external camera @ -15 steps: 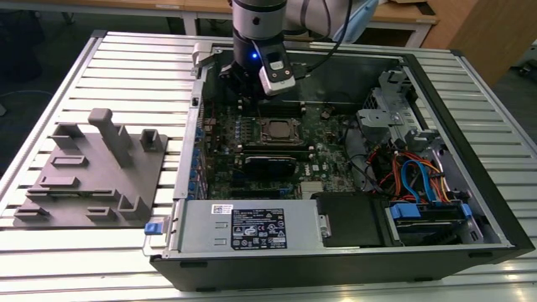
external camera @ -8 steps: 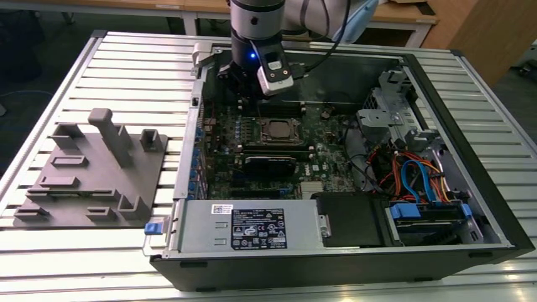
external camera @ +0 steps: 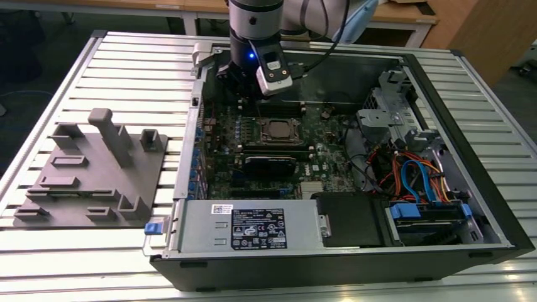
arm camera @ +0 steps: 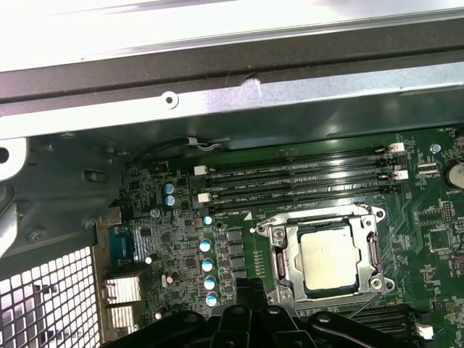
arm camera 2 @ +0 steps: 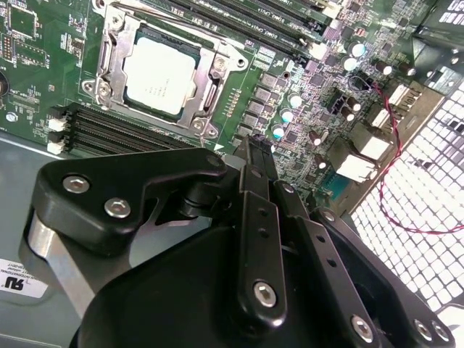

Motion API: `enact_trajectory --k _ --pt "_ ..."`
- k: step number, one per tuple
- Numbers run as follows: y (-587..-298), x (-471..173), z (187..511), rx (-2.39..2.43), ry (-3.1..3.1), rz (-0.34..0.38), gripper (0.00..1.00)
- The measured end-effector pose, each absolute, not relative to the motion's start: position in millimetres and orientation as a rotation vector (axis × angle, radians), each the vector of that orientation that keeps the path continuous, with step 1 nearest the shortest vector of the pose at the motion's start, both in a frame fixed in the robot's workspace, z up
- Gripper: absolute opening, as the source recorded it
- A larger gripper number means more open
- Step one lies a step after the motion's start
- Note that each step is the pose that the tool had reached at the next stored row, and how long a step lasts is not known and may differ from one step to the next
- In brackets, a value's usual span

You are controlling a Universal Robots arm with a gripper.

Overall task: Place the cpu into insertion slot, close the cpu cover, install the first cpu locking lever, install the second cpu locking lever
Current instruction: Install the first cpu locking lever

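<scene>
The cpu (external camera: pixel 275 130) lies flat in the insertion slot (external camera: pixel 290 139) in the middle of the motherboard, its pale metal top showing in both wrist views (arm camera 2: pixel 161 75) (arm camera: pixel 326 257). The cpu cover (arm camera 2: pixel 214 74) (arm camera: pixel 284 262), a silver frame, lies down around the chip. My gripper (external camera: pixel 243 91) hangs above the board beside the socket, toward the case's rear wall and the exterior view's left. Its black fingers (arm camera 2: pixel 255 156) are shut together with nothing between them, and their tips (arm camera: pixel 250 288) point at the small capacitors beside the socket.
Long black memory slots (arm camera: pixel 297 181) run along both sides of the socket. A black card (external camera: pixel 270 165) and the power supply (external camera: pixel 251 226) sit nearer the case front. Drive cage and coloured cables (external camera: pixel 419 182) fill the exterior view's right. A grey fixture block (external camera: pixel 92 170) stands on the table outside.
</scene>
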State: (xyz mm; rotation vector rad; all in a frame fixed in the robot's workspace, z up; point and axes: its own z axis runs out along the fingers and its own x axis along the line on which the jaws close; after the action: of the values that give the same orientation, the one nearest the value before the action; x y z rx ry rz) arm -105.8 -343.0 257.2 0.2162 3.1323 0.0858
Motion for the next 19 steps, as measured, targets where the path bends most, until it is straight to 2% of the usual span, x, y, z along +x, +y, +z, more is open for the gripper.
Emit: enact_trajectory --k 19 --pt "-330.6 -111.6 256.9 0.204 3.124 0.087 0.11"
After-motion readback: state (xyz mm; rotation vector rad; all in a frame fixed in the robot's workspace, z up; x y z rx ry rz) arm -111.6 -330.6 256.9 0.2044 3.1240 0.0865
